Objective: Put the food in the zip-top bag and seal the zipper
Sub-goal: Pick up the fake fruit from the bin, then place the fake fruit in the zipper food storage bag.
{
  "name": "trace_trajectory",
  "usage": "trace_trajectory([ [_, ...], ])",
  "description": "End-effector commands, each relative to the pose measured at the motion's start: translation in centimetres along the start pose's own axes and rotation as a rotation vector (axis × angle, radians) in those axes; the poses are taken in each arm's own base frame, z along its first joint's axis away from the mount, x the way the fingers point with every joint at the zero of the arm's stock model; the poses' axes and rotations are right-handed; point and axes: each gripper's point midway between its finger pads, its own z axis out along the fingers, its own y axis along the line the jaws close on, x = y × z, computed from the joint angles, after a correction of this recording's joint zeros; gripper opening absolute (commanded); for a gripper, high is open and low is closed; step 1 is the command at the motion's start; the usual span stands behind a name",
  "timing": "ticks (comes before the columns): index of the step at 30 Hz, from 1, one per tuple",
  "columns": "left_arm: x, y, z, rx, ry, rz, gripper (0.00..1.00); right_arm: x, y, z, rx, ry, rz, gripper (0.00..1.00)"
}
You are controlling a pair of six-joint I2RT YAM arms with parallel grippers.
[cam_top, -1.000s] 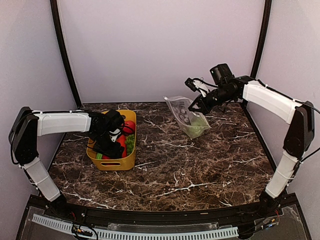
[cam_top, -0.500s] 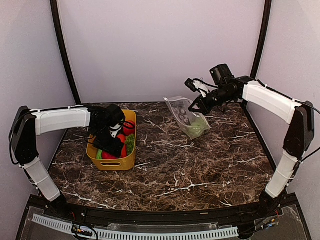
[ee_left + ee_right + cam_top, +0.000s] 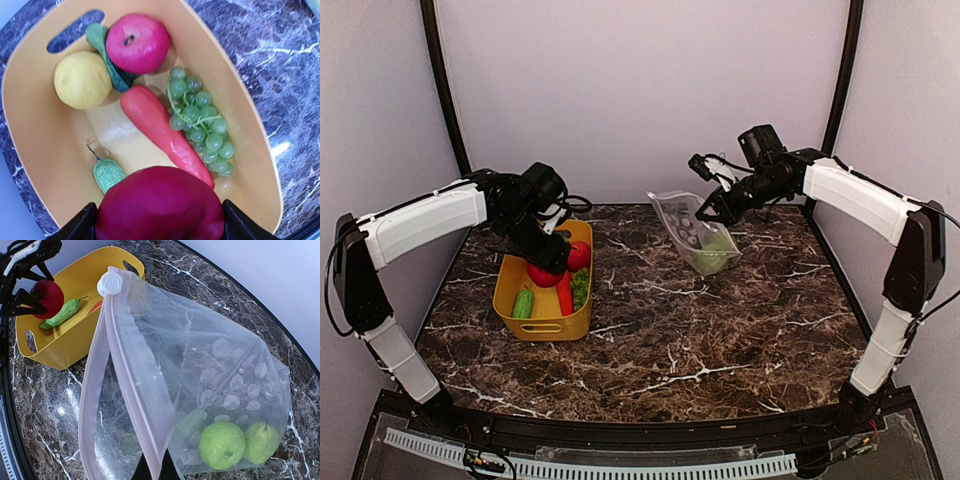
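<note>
My left gripper is shut on a dark red apple and holds it above the yellow basket. In the basket lie a second red apple, a lemon, a leafy green, a carrot, green grapes and a cucumber. My right gripper is shut on the pink zipper edge of the clear zip-top bag. It holds the bag's mouth open towards the basket. Two green round fruits lie in the bag's bottom corner.
The basket stands at the left of the dark marble table. The bag hangs at the back centre-right with its bottom on the table. Black frame posts and pale walls enclose the back and sides.
My left gripper has risen out of the basket with the red apple in it, and the arm has swung up and back. The right arm and the bag have stayed still.
</note>
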Motion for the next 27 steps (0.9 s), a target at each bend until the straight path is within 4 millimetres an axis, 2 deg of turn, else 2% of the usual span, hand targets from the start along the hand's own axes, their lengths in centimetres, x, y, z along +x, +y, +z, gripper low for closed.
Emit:
trace_trajectory([
  [1, -3.2, 0.3, -5.2, 0.027, -0.153, 0.050, 0.73, -1.8, 0.5, -0.1, -0.029, -0.018, 0.005, 0.00],
  [8, -9.1, -1.8, -11.7, 0.184, -0.465, 0.071, 0.67, -2.5, 0.4, 1.1, -0.063, 0.043, 0.038, 0.00],
  [10, -11.2, -3.7, -14.2, 0.302, -0.599, 0.085, 0.65, -2.6, 0.6, 1.5, -0.082, 0.058, 0.055, 0.00],
  [11, -11.2, -4.7, -15.0, 0.369, -0.631, 0.095, 0.65, -2.7, 0.7, 1.7, -0.093, 0.060, 0.064, 0.00],
  [14, -13.2, -6.0, -17.6, 0.476, -0.783, 0.083, 0.65, -3.1, 0.9, 2.3, -0.112, 0.066, 0.078, 0.00],
  [17, -14.0, -7.1, -18.5, 0.570, -0.847, 0.054, 0.65, -3.9, 1.1, 2.7, -0.122, 0.068, 0.076, 0.00],
  [18, -14.9, -7.3, -19.6, 0.596, -0.906, 0.049, 0.65, -4.1, 1.1, 2.7, -0.122, 0.065, 0.074, 0.00],
  [19, -14.8, -7.9, -19.2, 0.642, -0.898, 0.034, 0.65, -4.3, 1.2, 3.0, -0.123, 0.067, 0.070, 0.00],
  [20, -15.5, -8.3, -20.4, 0.687, -0.955, 0.039, 0.65, -4.4, 1.3, 3.0, -0.118, 0.064, 0.060, 0.00],
  [21, -15.6, -8.6, -19.9, 0.716, -0.955, 0.016, 0.64, -4.5, 1.4, 3.2, -0.110, 0.063, 0.050, 0.00],
  [24, -16.5, -9.7, -20.6, 0.795, -1.039, 0.001, 0.64, -4.3, 1.5, 3.9, -0.099, 0.076, 0.031, 0.00],
  [27, -17.1, -10.9, -20.3, 0.847, -1.061, -0.012, 0.63, -4.1, 1.6, 4.2, -0.105, 0.083, 0.042, 0.00],
])
